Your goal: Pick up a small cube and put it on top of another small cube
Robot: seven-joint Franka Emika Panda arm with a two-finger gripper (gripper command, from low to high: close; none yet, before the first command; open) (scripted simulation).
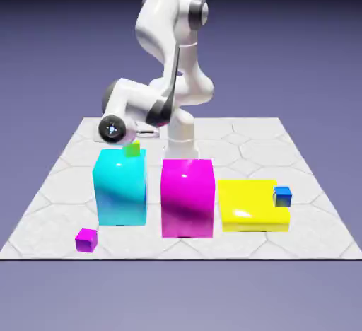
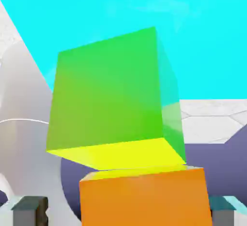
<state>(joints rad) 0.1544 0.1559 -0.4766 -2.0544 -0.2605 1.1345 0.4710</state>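
Orange cube (image 2: 144, 198) sits between the 2 fingertips (image 2: 30, 211) of the open gripper (image 2: 129, 211) in the hand view, with a gap showing on 1 side. Its edge meets the yellow-green cube (image 2: 108, 94), though whether the 2 cubes touch, I cannot tell. In the exterior view, the yellow-green cube shows at the top edge of 1 large cyan block (image 1: 121, 188).

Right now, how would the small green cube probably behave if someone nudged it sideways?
The green cube looks rigid, with flat faces and crisp edges, so it would probably slide rather than roll. Its plain, smooth faces suggest little grip.
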